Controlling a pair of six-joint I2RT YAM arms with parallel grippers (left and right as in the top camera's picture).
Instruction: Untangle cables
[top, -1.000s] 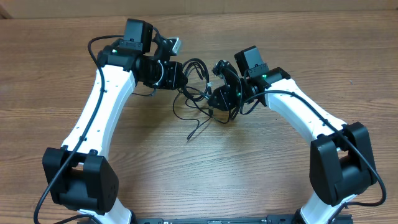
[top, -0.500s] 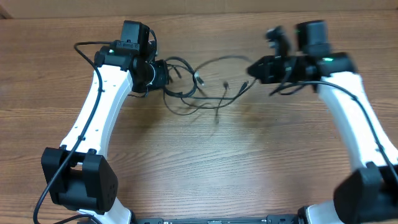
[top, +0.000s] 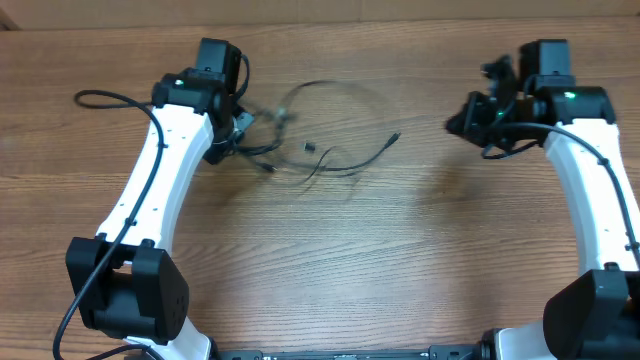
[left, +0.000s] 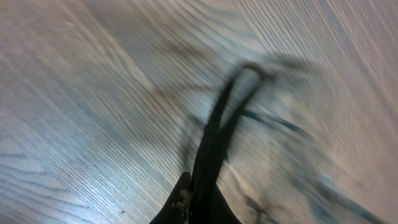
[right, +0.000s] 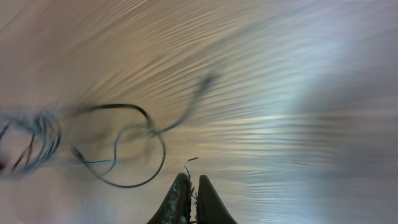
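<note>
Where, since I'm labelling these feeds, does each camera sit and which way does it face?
Overhead: fixed above the table, looking down; both arms, the left gripper and the right gripper show, with the cables between them.
Left wrist: on the left arm, facing along its shut fingers at blurred wood; the gripped cables run ahead.
Right wrist: on the right arm, facing past its shut fingers toward the cables on the wood.
Shared: all three show the cables.

Black cables (top: 385, 147), brown wood-grain table (top: 330, 260)
</note>
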